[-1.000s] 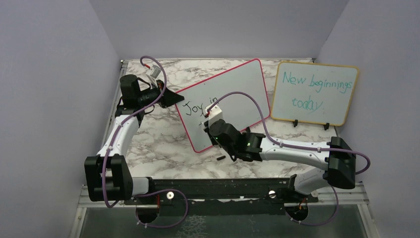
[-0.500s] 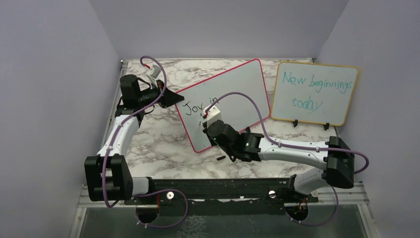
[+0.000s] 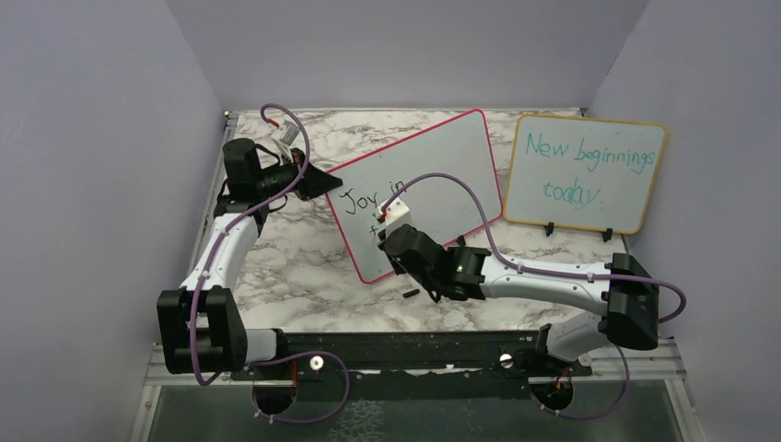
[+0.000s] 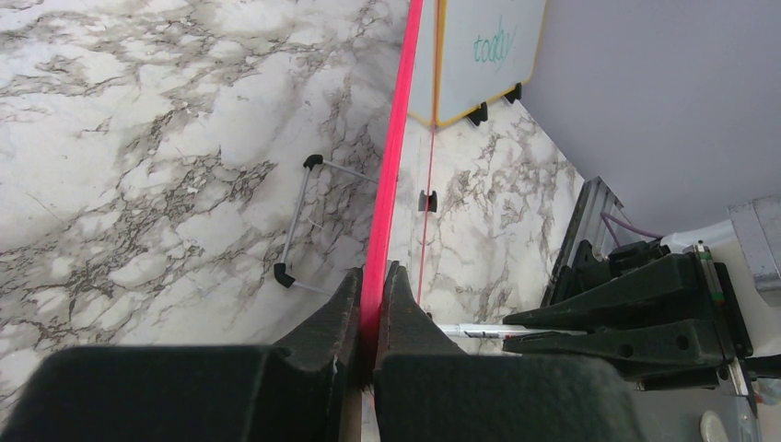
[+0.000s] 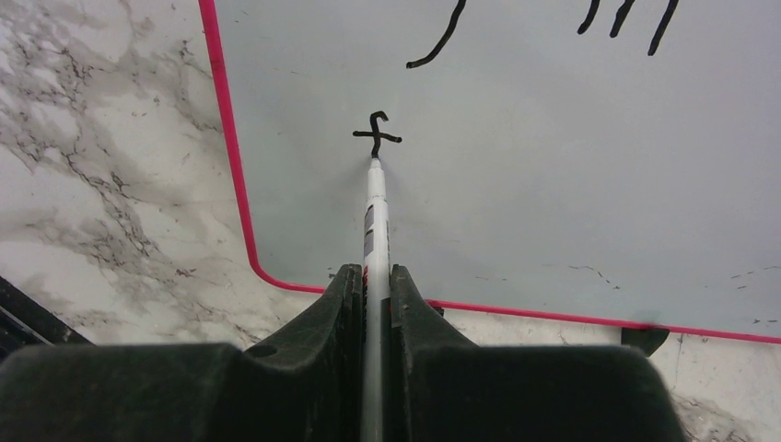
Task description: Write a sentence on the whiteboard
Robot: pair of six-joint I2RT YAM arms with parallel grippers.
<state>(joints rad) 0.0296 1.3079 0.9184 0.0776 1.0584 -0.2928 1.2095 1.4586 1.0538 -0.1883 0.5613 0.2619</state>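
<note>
The red-framed whiteboard (image 3: 433,175) stands tilted at the table's middle. It also shows in the right wrist view (image 5: 553,157) and edge-on in the left wrist view (image 4: 394,157). Black writing "Joy in" (image 3: 371,195) is on its top line. A black "f" (image 5: 376,136) starts the second line. My left gripper (image 4: 371,276) is shut on the board's red left edge. My right gripper (image 5: 372,276) is shut on a white marker (image 5: 374,216), whose tip touches the board at the foot of the "f". In the top view the right gripper (image 3: 385,221) is in front of the board's lower left part.
A yellow-framed board (image 3: 586,173) with teal writing "New beginnings today" stands at the back right. A small dark marker cap (image 3: 411,295) lies on the marble table (image 3: 295,276) in front of the whiteboard. A wire stand (image 4: 308,221) sits behind the board.
The right gripper and marker have shifted slightly down along the board. The left arm and the whiteboard have not moved.
</note>
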